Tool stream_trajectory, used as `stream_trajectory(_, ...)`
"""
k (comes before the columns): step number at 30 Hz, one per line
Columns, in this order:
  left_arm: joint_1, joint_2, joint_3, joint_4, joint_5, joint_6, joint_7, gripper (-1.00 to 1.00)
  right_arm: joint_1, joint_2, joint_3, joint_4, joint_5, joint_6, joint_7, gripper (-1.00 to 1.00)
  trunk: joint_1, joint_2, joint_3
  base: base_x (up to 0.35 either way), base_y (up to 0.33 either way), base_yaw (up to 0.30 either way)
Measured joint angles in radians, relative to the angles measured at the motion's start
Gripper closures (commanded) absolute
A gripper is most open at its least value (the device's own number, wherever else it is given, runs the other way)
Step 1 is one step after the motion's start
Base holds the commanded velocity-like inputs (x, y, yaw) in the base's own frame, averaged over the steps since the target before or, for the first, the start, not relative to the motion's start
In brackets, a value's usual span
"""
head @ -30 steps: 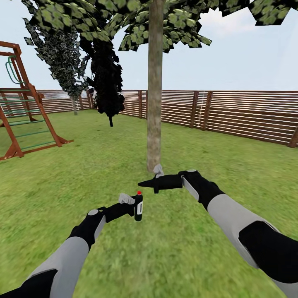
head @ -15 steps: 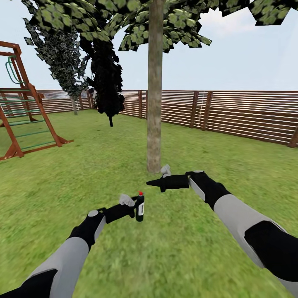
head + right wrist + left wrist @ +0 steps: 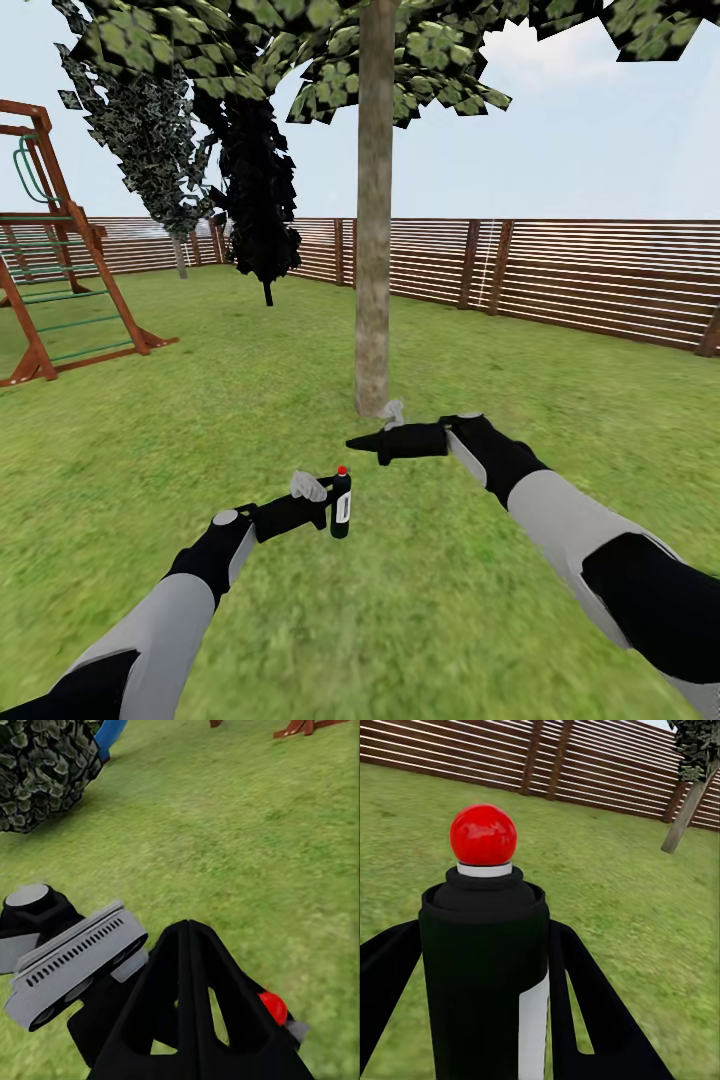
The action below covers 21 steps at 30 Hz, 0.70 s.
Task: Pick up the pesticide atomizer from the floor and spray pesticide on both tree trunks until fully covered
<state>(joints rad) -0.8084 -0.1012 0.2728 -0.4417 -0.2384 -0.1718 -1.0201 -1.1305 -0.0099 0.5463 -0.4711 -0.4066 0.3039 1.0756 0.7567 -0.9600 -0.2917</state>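
Note:
The pesticide atomizer (image 3: pixel 341 506) is a small black bottle with a white label and a red knob on top, held upright above the lawn. My left gripper (image 3: pixel 326 511) is shut on it, and in the left wrist view its black fingers (image 3: pixel 585 1005) flank the atomizer (image 3: pixel 484 967). One tree's straight grey-brown trunk (image 3: pixel 373 250) rises just ahead, with its green canopy overhead. My right gripper (image 3: pixel 360 441) is shut on nothing and points left near the trunk's foot. The right wrist view shows its fingers (image 3: pixel 191 945) pressed together above the atomizer's red knob (image 3: pixel 274 1007).
A brown slat fence (image 3: pixel 560 275) bounds the lawn behind and to the right. A wooden play tower (image 3: pixel 50 290) stands at the left. A dark narrow tree (image 3: pixel 258 200) and another tree with a thin grey trunk (image 3: pixel 180 255) stand farther back. Open grass lies all around.
My right gripper has drifted slightly right and up beside the trunk's foot. The left gripper and the atomizer have barely moved.

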Motion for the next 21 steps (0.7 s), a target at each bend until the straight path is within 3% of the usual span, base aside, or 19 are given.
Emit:
stream_trajectory(4, 0.000, 0.000, 0.000, 0.000, 0.000, 0.000, 0.000, 1.00, 0.000, 0.010, 0.001, 0.022, 0.000, -0.001, -0.008, 1.00, 0.000, 0.000, 0.000, 0.000, 0.000, 0.000)
stream_trajectory(21, 0.000, 0.000, 0.000, 0.001, 0.000, 0.000, 0.000, 1.00, 0.002, 0.007, 0.000, 0.052, 0.002, -0.005, -0.012, 1.00, 0.000, 0.000, 0.000, 0.000, 0.000, 0.000)
